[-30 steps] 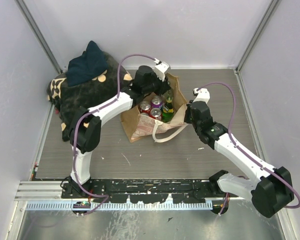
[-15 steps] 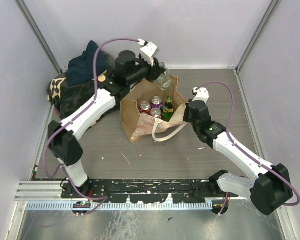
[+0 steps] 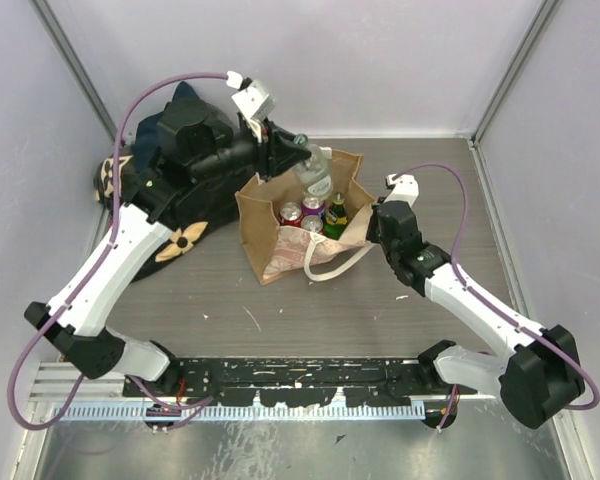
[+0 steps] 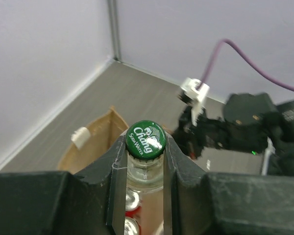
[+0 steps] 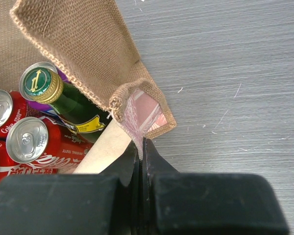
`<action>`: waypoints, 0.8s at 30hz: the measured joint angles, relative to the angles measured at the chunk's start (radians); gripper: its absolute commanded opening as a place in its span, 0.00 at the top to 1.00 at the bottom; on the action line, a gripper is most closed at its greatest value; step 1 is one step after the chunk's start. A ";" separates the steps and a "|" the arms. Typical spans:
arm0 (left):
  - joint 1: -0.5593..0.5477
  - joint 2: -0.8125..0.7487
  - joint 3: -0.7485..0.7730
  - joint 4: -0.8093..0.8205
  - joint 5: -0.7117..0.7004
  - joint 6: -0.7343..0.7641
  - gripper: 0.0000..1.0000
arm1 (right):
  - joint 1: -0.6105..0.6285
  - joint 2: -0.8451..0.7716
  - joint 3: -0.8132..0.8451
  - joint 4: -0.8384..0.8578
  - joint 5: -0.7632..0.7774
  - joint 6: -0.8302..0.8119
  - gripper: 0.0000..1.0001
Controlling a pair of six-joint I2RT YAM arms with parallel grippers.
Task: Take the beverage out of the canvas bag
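The tan canvas bag (image 3: 280, 235) stands open mid-table with cream straps (image 3: 330, 265). My left gripper (image 3: 288, 150) is shut on the neck of a clear glass soda-water bottle (image 3: 313, 177) with a green cap (image 4: 145, 139), holding it tilted above the bag's far rim. In the left wrist view the fingers (image 4: 116, 161) clamp the neck just under the cap. My right gripper (image 3: 376, 226) is shut on the bag's right corner edge (image 5: 143, 110). Inside the bag are red cans (image 5: 27, 139), a purple can and a green bottle (image 5: 73, 105).
A black cushion with tan pattern (image 3: 175, 235) lies at the back left, partly under my left arm, with a dark blue cloth (image 3: 185, 98) on it. The enclosure walls stand close behind and at both sides.
My left gripper has risen out of the bag with the clear bottle, moving up and back-left. The right gripper has kept its hold on the bag's edge.
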 measured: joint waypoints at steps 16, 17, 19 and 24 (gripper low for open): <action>-0.195 -0.135 -0.244 -0.087 0.109 -0.038 1.00 | 0.004 -0.108 -0.050 -0.052 0.016 0.007 0.99; -0.214 -0.134 -0.260 -0.087 0.108 -0.038 1.00 | 0.004 -0.116 -0.055 -0.054 0.016 0.007 0.99; -0.254 -0.127 -0.288 -0.084 0.104 -0.036 1.00 | 0.004 -0.131 -0.063 -0.060 0.016 0.010 0.99; -0.362 -0.099 -0.366 -0.044 0.065 0.003 1.00 | 0.004 -0.149 -0.076 -0.063 0.022 0.014 0.99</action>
